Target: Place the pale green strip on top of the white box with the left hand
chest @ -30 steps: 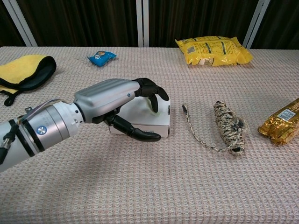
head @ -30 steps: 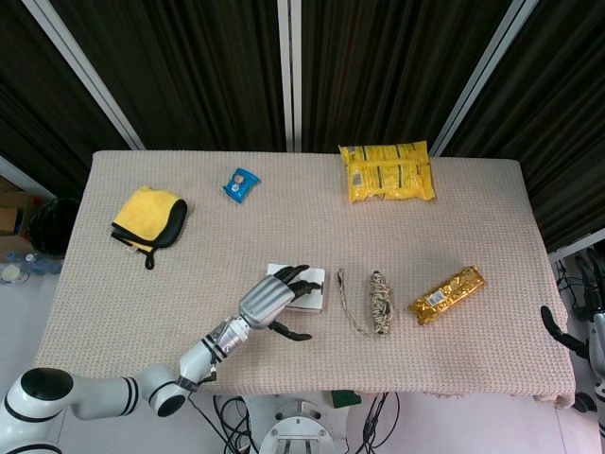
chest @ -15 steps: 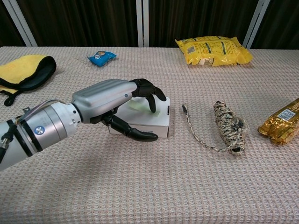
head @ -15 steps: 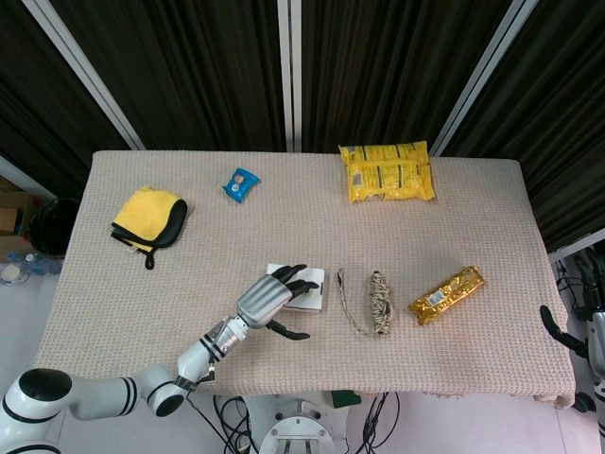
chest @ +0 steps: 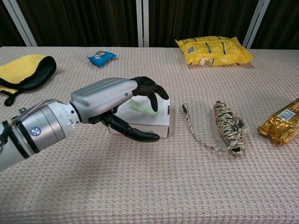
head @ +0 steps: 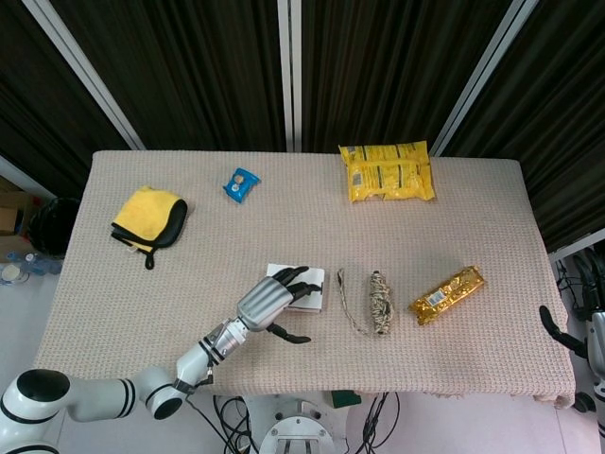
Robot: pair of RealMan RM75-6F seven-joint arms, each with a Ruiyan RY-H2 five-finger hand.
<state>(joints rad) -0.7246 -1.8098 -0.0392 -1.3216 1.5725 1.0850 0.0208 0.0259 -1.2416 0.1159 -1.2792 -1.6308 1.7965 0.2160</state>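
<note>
The white box (head: 313, 301) (chest: 150, 124) lies near the middle of the table. On its top lies the pale green strip (chest: 140, 106), partly hidden under dark fingers. My left hand (head: 269, 301) (chest: 108, 100) hovers over the box's left part with its fingers curved and apart, holding nothing; its thumb reaches along the box's front face. My right hand (head: 558, 331) shows only at the far right edge of the head view, off the table, with a dark finger sticking out and nothing in it.
A coiled rope (head: 380, 303) (chest: 228, 122) and a gold wrapped bar (head: 446, 293) (chest: 281, 122) lie right of the box. A yellow snack bag (head: 388, 170), a small blue packet (head: 241, 183) and a yellow-and-black cloth (head: 146, 216) lie further back.
The pale green strip has left my left fingertips and now lies flat on the box top. The left hand has stayed almost in place.
</note>
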